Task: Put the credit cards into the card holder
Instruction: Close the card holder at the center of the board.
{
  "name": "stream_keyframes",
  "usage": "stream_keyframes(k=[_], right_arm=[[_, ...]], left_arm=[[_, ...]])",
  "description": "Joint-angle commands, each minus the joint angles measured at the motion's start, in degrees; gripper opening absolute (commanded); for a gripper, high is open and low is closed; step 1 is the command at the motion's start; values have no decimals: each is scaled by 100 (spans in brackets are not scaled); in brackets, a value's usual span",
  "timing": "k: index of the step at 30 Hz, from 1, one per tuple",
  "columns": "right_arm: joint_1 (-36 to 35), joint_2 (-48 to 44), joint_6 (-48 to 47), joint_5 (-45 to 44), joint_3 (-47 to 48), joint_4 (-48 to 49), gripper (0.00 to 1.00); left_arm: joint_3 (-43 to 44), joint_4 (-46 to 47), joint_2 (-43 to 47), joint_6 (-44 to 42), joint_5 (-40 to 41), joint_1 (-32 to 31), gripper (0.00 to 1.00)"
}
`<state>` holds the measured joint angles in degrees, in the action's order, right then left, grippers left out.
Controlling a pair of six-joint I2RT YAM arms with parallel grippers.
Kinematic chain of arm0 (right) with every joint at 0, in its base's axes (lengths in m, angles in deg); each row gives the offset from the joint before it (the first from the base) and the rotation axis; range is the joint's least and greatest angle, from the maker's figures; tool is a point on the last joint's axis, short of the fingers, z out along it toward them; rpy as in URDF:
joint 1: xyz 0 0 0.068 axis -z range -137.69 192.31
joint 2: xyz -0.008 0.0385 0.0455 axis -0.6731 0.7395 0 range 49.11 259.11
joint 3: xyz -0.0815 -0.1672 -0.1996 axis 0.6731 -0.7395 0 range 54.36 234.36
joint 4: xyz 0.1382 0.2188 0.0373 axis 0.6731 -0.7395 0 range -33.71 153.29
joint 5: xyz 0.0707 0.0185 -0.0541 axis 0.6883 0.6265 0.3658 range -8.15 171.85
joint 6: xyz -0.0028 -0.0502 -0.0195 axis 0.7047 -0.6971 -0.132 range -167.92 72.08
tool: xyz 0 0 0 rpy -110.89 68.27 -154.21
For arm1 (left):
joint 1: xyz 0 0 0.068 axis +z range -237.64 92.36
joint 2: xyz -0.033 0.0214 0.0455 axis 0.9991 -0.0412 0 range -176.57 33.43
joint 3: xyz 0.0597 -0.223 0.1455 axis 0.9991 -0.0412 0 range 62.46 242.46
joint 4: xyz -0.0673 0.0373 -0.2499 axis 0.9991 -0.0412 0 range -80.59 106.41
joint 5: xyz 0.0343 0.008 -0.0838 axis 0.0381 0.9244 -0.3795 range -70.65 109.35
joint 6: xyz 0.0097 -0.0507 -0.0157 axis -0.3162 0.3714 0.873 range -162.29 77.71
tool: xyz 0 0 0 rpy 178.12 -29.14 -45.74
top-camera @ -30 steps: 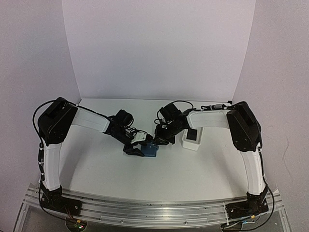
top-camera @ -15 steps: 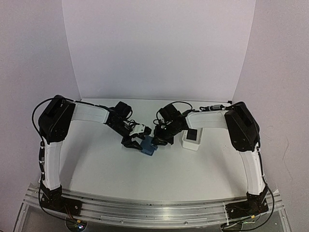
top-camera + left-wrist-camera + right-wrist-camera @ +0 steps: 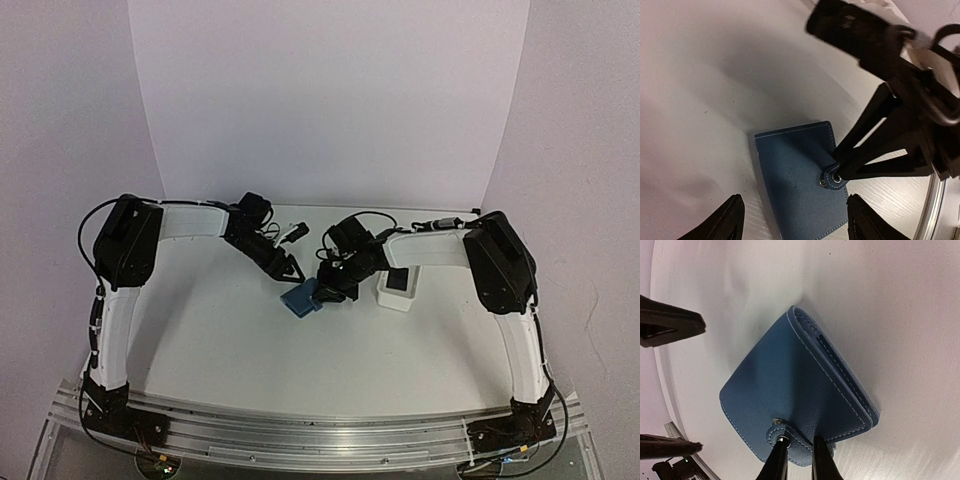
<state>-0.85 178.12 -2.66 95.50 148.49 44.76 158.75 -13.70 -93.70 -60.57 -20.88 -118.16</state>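
Note:
The card holder [image 3: 300,298] is a dark-blue folded wallet resting on the white table, just left of centre. My right gripper [image 3: 330,284] is shut on its snap tab [image 3: 785,436], with one finger [image 3: 776,460] on either side of the tab; the left wrist view shows the same pinch on the snap tab [image 3: 832,179]. My left gripper [image 3: 286,267] hangs open above and behind the card holder [image 3: 800,185], touching nothing. A dark credit card [image 3: 400,280] lies in the white tray [image 3: 383,291], to the right of the right gripper.
The white tray stands just right of the right wrist. The pale backdrop wall [image 3: 330,100] closes off the far side. Both forearms [image 3: 190,222] reach inward over the middle of the table.
My left gripper has come off the card holder, drawn back up toward the far side, and opened wider. The card holder has shifted slightly left, still pinched at its tab by the right gripper.

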Motion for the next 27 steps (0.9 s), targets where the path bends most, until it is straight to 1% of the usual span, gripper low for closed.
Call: stream_keyframes(k=[1, 2, 4, 7, 9, 13, 14, 16, 19, 21, 23, 25, 27], right_arm=[[-44, 158, 18, -38, -14, -28, 15], [-44, 166, 18, -64, -8, -24, 15], [-44, 183, 43, -126, -1, -22, 15], [-44, 209, 85, -144, -28, 1, 14], [-44, 234, 125, -135, -72, 50, 14], [-48, 288, 199, -134, -129, 150, 13], [-44, 306, 236, -122, -154, 186, 12], [-44, 326, 291, -124, -217, 235, 12], [-50, 298, 332, -139, -338, 323, 11], [-44, 283, 335, -158, -405, 350, 11], [-44, 283, 335, -163, -428, 365, 10], [-46, 290, 335, -165, -415, 376, 9], [-45, 291, 339, -168, -417, 386, 7]], left_arm=[[352, -284, -430, 1641, 281, 48, 70], [498, -397, -553, 1643, 288, 54, 69], [876, -1023, -839, 1658, 292, 55, 65], [1019, -1426, -1007, 1770, 242, 75, 65], [874, -1443, -1037, 2116, -13, 121, 64], [713, -1537, -1249, 2558, -702, 154, 54], [673, -1646, -1352, 2739, -1011, 150, 52], [597, -1629, -1443, 2861, -1244, 149, 52], [457, -1269, -1384, 2935, -1348, 150, 53], [471, -1113, -1395, 2969, -1467, 152, 47], [452, -971, -1428, 3083, -1770, 156, 38], [380, -822, -1405, 3164, -1960, 144, 35], [305, -690, -1370, 3235, -2078, 126, 28]])
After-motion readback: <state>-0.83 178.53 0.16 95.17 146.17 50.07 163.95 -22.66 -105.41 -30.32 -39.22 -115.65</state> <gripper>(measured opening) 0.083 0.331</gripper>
